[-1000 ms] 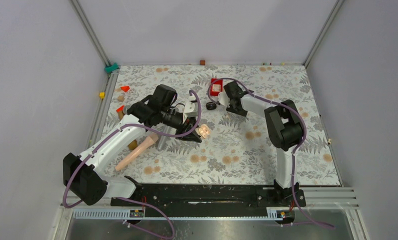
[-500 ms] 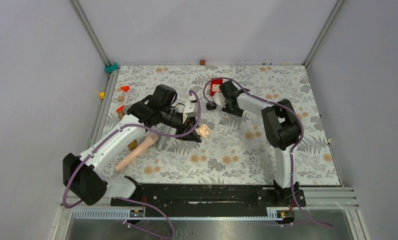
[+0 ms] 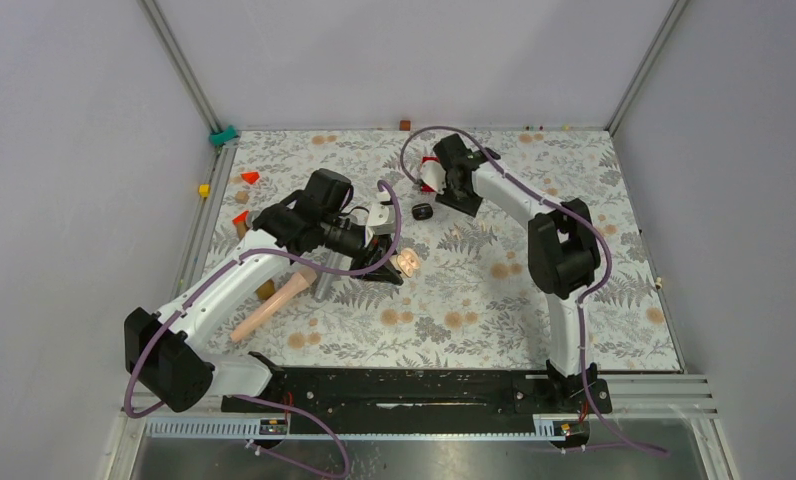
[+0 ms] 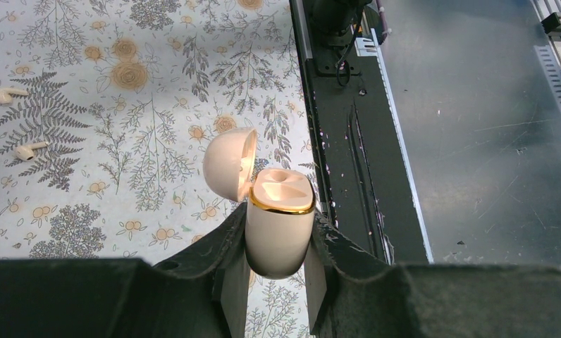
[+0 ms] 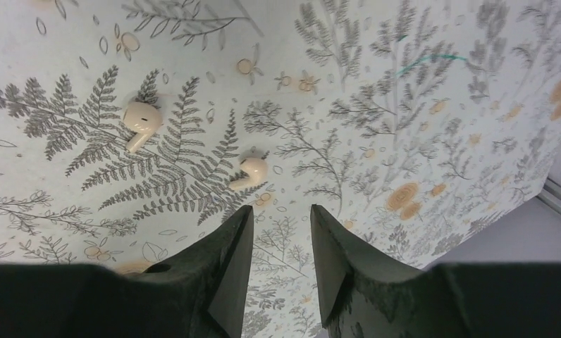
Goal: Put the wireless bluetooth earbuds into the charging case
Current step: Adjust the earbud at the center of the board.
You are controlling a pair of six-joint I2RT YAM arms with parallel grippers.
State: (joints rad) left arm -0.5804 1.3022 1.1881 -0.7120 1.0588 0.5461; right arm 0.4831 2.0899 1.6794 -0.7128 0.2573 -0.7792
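Fern-and-flower cloth covers the tabletop (image 3: 494, 300), walled in by pale grey panels. Near the middle of the overhead view, the left end effector (image 4: 278, 243) is clamped on the lower body of the charging case (image 4: 281, 193), a cream shell with a gold rim. Its lid is hinged open to the left in the left wrist view and both wells are empty. The wireless bluetooth earbuds (image 5: 140, 118) lie loose on the cloth. One is at the upper left of the right wrist view and the other bud (image 5: 249, 171) is near its centre, just above the right end effector (image 5: 278, 232), whose jaws stand narrowly apart with nothing between them. Each bud looks light, hard and glossy, so it would likely squirt from a careless pinch. The bulbous head, taken across its width with the stem left free, seems the safest hold.
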